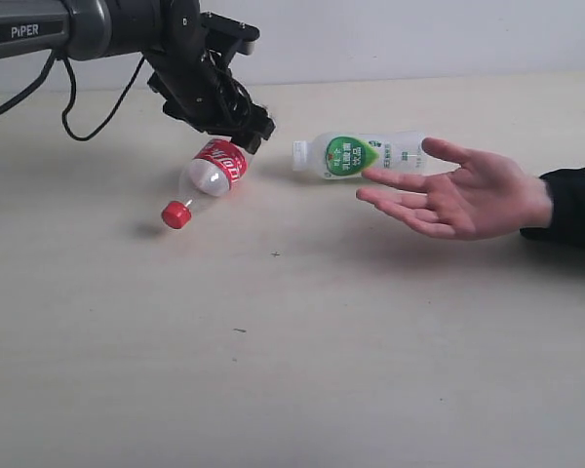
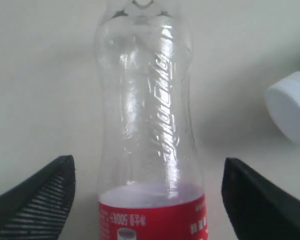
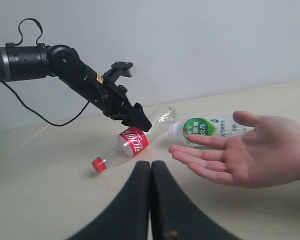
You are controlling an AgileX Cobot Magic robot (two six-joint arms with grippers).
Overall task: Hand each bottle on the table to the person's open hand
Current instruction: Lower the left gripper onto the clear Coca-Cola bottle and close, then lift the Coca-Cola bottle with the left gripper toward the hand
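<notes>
A clear bottle (image 1: 213,172) with a red label and a red cap (image 1: 176,214) lies on the pale table (image 1: 292,370), cap toward the front. My left gripper (image 1: 246,133) is open over its middle. In the left wrist view its fingers (image 2: 37,200) stand wide on either side of the clear bottle (image 2: 147,125), with a gap on each side. A white green-labelled bottle (image 1: 356,154) lies on its side just behind the person's open hand (image 1: 463,195). My right gripper (image 3: 150,167) is shut and empty, back from the bottles.
The person's dark sleeve (image 1: 570,207) comes in from the right edge. The left arm's black cable (image 1: 73,102) hangs over the table's back left. The green-labelled bottle's white cap (image 2: 290,110) lies close beside the left gripper's finger.
</notes>
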